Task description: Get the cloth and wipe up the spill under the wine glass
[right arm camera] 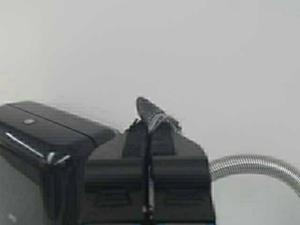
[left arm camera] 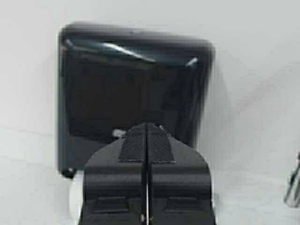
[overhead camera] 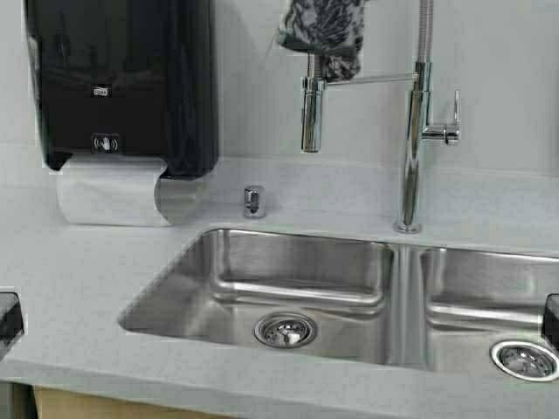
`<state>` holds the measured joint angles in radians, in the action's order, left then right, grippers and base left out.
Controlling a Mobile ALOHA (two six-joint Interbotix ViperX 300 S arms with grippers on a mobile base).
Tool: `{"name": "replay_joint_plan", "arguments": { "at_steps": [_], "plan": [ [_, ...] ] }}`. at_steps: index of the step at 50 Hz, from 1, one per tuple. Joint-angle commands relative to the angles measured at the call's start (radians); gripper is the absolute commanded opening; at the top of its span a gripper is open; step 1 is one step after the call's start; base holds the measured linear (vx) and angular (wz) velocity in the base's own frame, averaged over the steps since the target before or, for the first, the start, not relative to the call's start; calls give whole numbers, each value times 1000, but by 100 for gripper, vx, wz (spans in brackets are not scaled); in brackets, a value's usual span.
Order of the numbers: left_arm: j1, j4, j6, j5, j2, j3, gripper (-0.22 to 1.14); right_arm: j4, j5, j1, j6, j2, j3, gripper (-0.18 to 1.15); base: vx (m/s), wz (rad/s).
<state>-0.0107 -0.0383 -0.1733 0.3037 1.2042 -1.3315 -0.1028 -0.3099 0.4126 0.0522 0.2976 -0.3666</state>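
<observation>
The cloth (overhead camera: 323, 30), white-grey with a dark leaf print, hangs down from above the top edge of the high view, in front of the faucet's spray head (overhead camera: 312, 113). My right gripper (right arm camera: 149, 126) is shut on a fold of the cloth (right arm camera: 153, 114), which sticks out past its fingertips. It is up high, level with the top of the towel dispenser, and is out of the high view. My left gripper (left arm camera: 146, 125) is shut and empty, facing the front of the black dispenser (left arm camera: 133, 89). The wine glass and the spill are out of view.
A black paper towel dispenser (overhead camera: 122, 83) hangs on the wall at left, with white paper (overhead camera: 109, 192) below it. A tall chrome faucet (overhead camera: 415, 131) stands behind a double steel sink (overhead camera: 297, 288). A small chrome fitting (overhead camera: 253, 201) sits on the grey counter (overhead camera: 70, 288).
</observation>
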Motion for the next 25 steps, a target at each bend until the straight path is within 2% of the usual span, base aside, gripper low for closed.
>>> {"name": "replay_joint_plan", "arguments": {
  "at_steps": [1, 10, 25],
  "plan": [
    [2, 0, 0, 3, -12, 11, 3, -20, 31, 41, -3, 66, 15, 6, -12, -5],
    [2, 2, -2, 0, -12, 11, 3, -25, 60, 98, -3, 147, -40, 6, -10, -4],
    [2, 2, -5, -6, -12, 11, 3, -25, 121, 115, -2, 255, -181, 6, -7, 3]
  ]
}}
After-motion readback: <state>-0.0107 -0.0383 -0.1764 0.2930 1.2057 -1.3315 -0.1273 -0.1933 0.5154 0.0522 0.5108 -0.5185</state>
